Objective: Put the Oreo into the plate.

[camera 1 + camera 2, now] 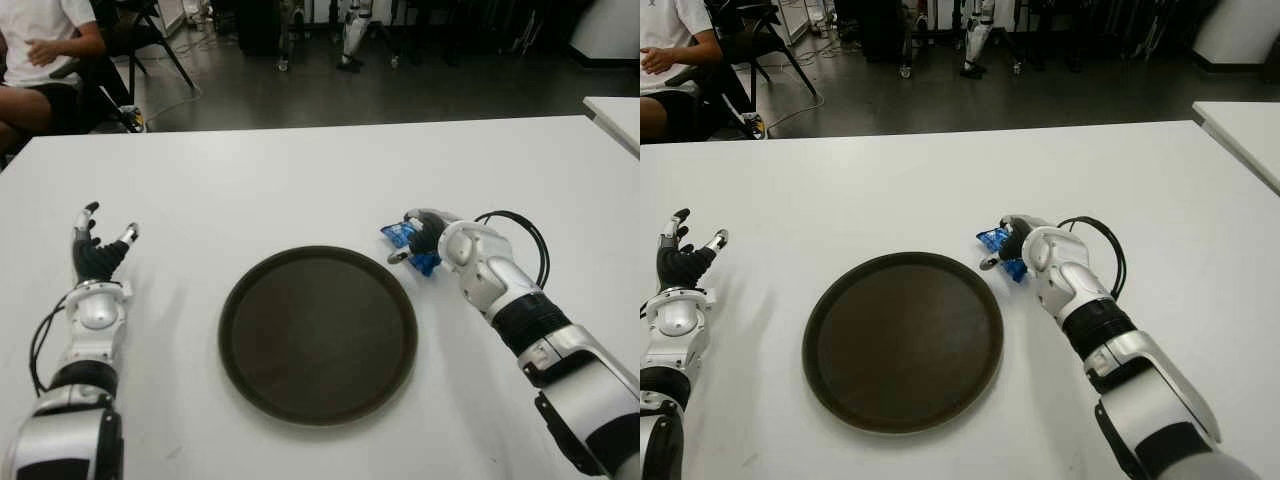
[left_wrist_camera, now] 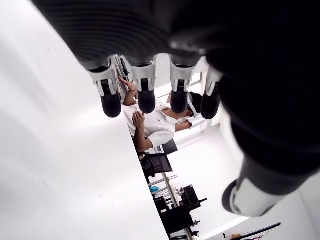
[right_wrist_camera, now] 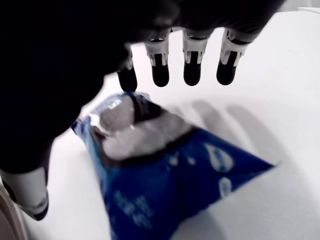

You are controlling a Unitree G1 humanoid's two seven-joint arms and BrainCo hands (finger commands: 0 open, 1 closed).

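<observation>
A blue Oreo [image 3: 165, 165] packet is seen on the white table [image 1: 300, 180], just right of the dark round plate [image 1: 318, 335] at the frame's centre; pale marks are printed on the wrapper, but no writing can be read. The right hand [image 1: 425, 238] is held over the packet with its fingers [image 3: 192, 62] extended and apart, none clamped on it. The left hand [image 1: 98, 250] is shown at the left of the frame, well apart from the plate, fingers spread and empty.
</observation>
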